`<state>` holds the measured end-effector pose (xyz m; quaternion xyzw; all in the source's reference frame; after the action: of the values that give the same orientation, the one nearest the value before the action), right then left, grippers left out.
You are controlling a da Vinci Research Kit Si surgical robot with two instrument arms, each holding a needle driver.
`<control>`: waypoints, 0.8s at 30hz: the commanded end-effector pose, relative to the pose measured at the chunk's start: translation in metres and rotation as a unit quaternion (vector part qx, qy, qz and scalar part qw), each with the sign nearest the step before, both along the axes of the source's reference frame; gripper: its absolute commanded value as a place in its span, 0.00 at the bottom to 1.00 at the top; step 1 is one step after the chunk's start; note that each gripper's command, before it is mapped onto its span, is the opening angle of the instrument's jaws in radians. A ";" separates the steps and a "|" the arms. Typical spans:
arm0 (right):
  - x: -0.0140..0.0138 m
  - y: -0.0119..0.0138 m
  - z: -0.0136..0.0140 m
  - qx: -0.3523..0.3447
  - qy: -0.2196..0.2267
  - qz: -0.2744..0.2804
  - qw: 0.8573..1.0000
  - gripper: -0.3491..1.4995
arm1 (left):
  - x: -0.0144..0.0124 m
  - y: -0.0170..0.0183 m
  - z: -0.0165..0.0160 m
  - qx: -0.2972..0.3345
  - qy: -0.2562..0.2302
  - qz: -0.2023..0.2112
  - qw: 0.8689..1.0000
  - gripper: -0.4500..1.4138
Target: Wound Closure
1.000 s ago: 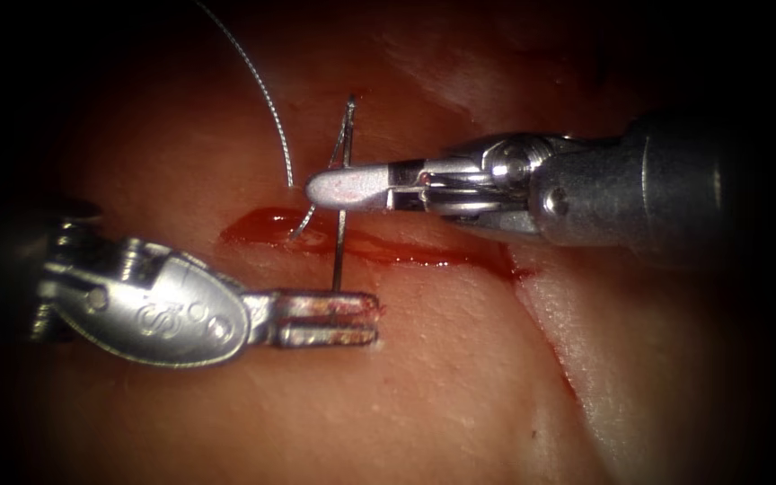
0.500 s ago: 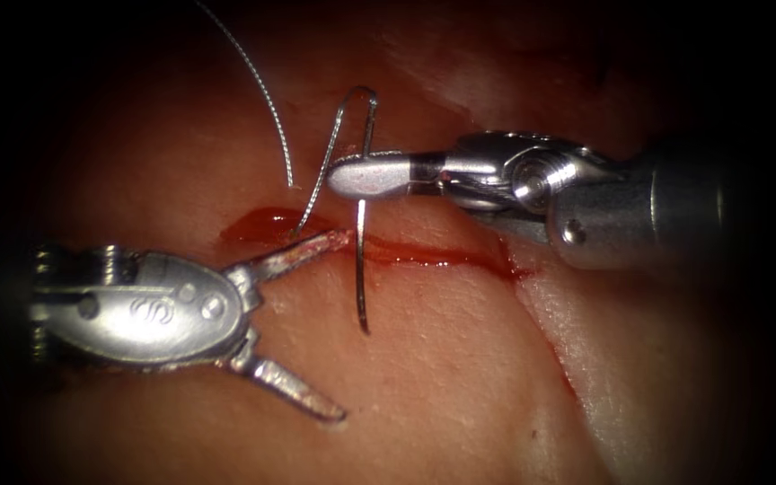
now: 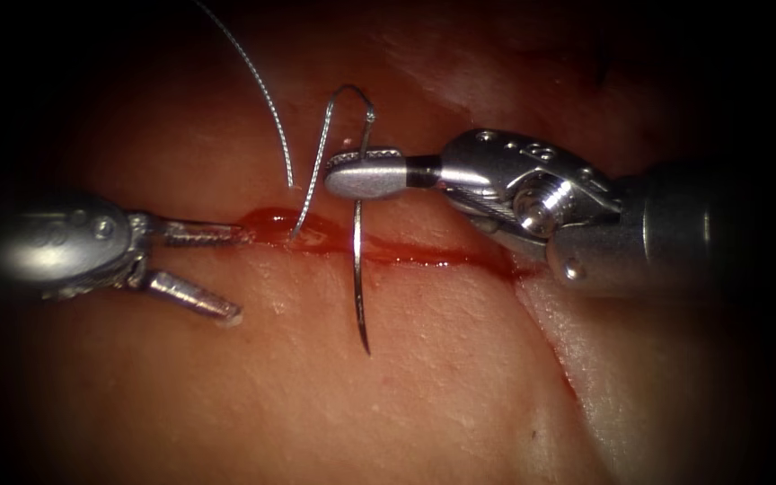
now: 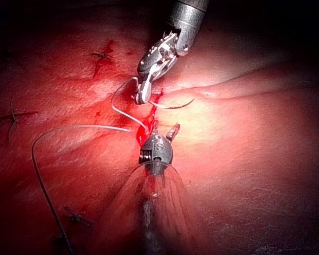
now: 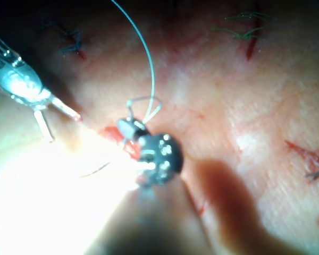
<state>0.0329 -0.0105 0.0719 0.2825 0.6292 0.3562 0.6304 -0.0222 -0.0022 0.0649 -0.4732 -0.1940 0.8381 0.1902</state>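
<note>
My right tool [image 3: 363, 172] comes in from the right, its jaws shut on the curved needle [image 3: 357, 269] close to its tail end. The needle is free of the tissue [image 3: 460, 386] and crosses above the cut [image 3: 424, 259], its tip lying over the near edge. Thread [image 3: 316, 171] arcs from the needle's tail down into the left end of the cut, where red fluid [image 3: 271, 223] pools. My left tool [image 3: 240, 276] lies to the left with its jaws open and holds nothing; its upper jaw rests at the cut's left end. The left wrist view shows the needle [image 4: 175, 105] held by the right tool [image 4: 144, 95].
A second strand of thread [image 3: 267, 99] runs from the far edge of the view down to the tissue just beyond the cut. A pale groove in the tissue [image 3: 568, 377] slants away at the right. Older stitches [image 4: 101, 56] mark the tissue farther off.
The left tool's jaws, shut at the needle's tip one second ago, opened, let go and drew back left. The right tool turned the needle, so more of its curve and tip show.
</note>
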 end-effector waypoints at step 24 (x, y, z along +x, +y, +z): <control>0.0012 0.0003 0.0012 -0.072 -0.028 0.001 0.997 0.00 | -0.0010 0.0016 0.0105 0.028 0.046 0.007 0.999 0.12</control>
<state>0.0333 -0.0102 0.0726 0.2273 0.6343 0.3212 0.6655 -0.0227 -0.0006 0.0747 -0.4266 -0.2118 0.8546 0.2068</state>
